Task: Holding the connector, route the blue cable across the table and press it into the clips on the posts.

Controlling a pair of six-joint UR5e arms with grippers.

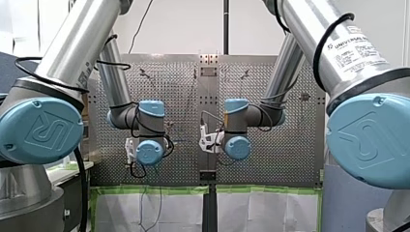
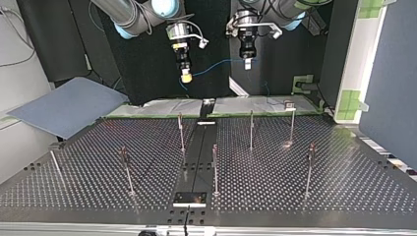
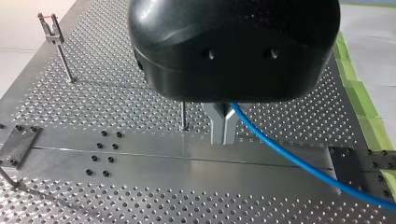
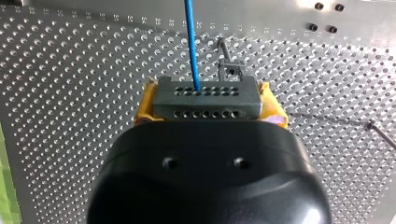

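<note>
Blue cable [image 4: 190, 46] leaves the grey connector [image 4: 205, 100] clamped between my right gripper's [image 4: 208, 106] yellow pads [image 4: 144, 108], which the right wrist view shows. The top view shows it strung across to my left gripper [image 3: 223, 127], whose metal fingers [image 3: 217, 128] are closed on it. A clip post [image 4: 230, 70] stands just ahead of the connector. Another post [image 3: 183, 116] rises from the perforated table [image 3: 116, 93] beside my left fingers.

Front, top views opposed, sharing table [image 2: 295, 177]; wrists close.
</note>
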